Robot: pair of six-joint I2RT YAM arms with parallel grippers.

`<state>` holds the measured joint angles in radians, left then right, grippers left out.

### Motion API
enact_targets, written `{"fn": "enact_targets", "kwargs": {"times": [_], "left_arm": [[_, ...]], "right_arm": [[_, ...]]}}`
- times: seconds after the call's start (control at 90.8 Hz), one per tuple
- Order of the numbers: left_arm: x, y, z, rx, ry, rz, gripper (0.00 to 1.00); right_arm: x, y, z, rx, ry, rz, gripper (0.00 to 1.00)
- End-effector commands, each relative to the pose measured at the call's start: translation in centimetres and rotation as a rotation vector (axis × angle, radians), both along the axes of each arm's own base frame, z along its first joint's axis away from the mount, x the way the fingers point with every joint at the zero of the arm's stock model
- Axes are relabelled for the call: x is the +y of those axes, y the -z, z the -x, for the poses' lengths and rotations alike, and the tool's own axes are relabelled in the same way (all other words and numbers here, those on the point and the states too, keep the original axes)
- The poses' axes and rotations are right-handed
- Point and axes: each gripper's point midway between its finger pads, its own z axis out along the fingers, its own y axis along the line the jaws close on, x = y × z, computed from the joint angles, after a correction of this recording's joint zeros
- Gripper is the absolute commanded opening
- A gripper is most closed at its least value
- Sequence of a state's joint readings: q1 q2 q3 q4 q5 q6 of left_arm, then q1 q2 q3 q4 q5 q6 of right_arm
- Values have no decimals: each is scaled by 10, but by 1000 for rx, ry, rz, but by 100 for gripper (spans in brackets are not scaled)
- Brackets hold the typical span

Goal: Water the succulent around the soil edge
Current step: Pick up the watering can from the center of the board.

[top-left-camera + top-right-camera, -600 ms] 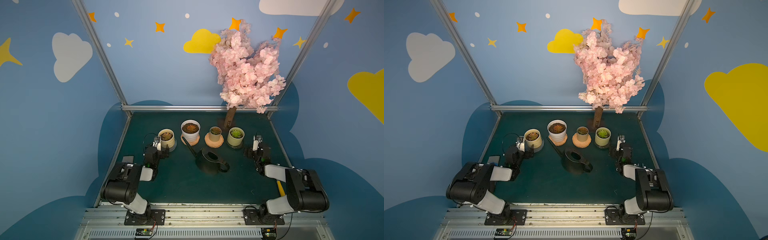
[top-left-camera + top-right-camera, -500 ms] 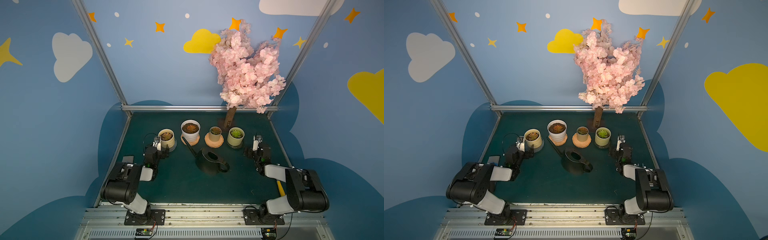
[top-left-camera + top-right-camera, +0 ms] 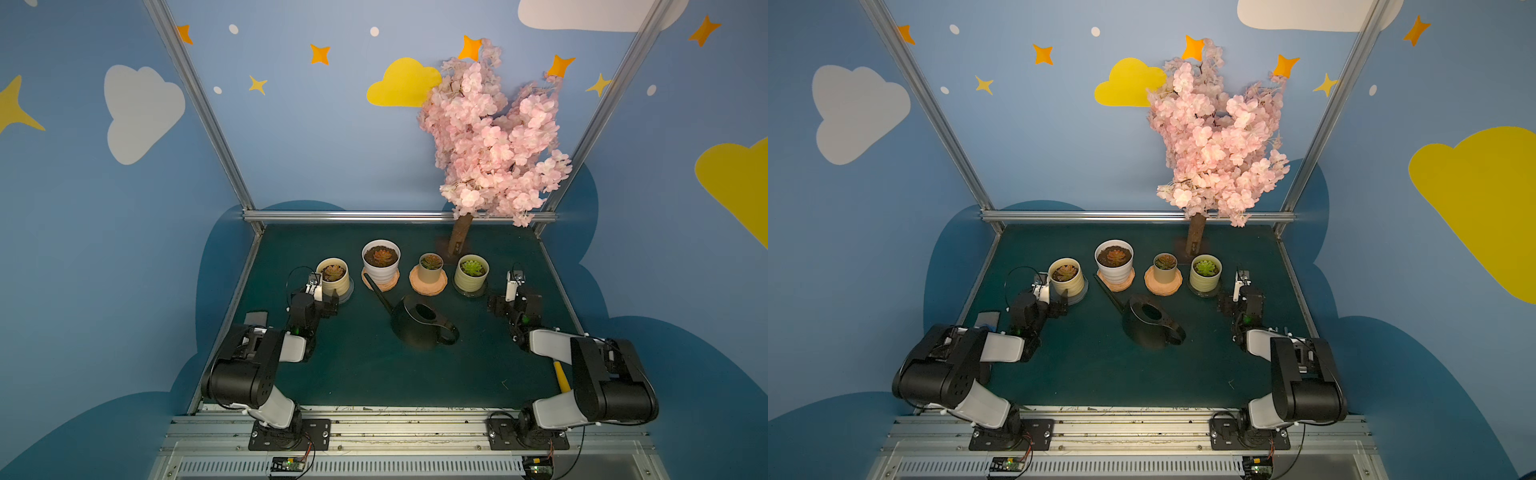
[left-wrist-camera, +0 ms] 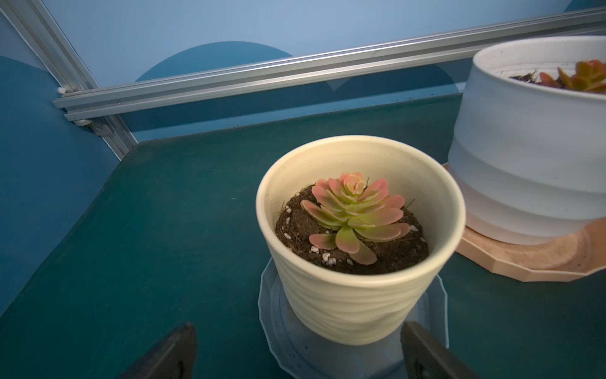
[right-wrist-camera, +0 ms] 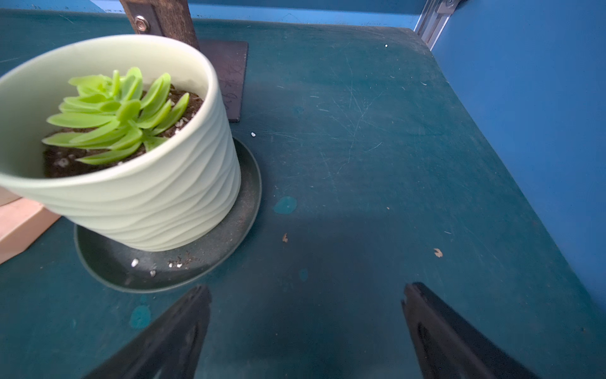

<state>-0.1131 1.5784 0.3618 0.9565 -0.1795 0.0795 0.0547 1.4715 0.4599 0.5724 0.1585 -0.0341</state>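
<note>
Left wrist view puts you face to face with a pink-tipped succulent (image 4: 355, 215) in its cream pot (image 4: 354, 295), your left hand (image 4: 296, 326) released, its fingers (image 4: 170, 354) spread wide close by the pot's clear saucer (image 4: 278, 331) and gripping nothing. Right wrist view shows your right hand (image 5: 305, 290) likewise released and empty over the bare green counter (image 5: 377, 164), with a bright green succulent (image 5: 114, 115) in a pale green pot (image 5: 157, 197) on a dark saucer (image 5: 226, 239) just beside it. In both top views four potted succulents stand in a row across the back half of the counter: the cream pot at the left end, then a white pot (image 3: 381, 266) and a small pot (image 3: 431, 270) on peach saucers (image 3: 428, 289), then the pale green pot at the right end. A black watering can (image 3: 419, 322) sits upright on the counter in front of the row, untouched, well apart from both hands, its spout (image 3: 377, 291) angled toward the white pot. A pink blossom tree (image 3: 494, 141) rises behind the right-hand pots. Which succulent is yours to water, you cannot tell.
</note>
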Motion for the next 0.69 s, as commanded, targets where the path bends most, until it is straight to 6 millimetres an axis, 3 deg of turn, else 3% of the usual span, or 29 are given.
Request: {"fn": "enact_targets", "kwargs": {"times": [0.0,0.077,0.154,0.297,0.463,0.584,0.639,0.683], "left_arm": [[0,-1,1,-4,11,11,100],[-3,-5,3,-11,59,39,100],[-10,-15,9,-15,127,61,100],[-20,-40,22,92,228,18,100],[-17,-83,56,99,310,79,100],[-23,-111,86,108,404,150,100],[-23,-116,95,117,421,157,100],[-22,-118,102,128,424,161,100]], "right_arm": [[1,-9,-6,-30,-6,-4,96],[-13,-15,-4,-47,92,7,96],[-34,-37,6,-90,245,-3,96],[-42,-76,28,-97,307,-32,96],[-20,-102,40,-160,236,-227,96],[-8,-113,46,-196,286,-545,96],[6,-117,50,-164,233,-631,96],[30,-123,51,-136,105,-674,96]]}}
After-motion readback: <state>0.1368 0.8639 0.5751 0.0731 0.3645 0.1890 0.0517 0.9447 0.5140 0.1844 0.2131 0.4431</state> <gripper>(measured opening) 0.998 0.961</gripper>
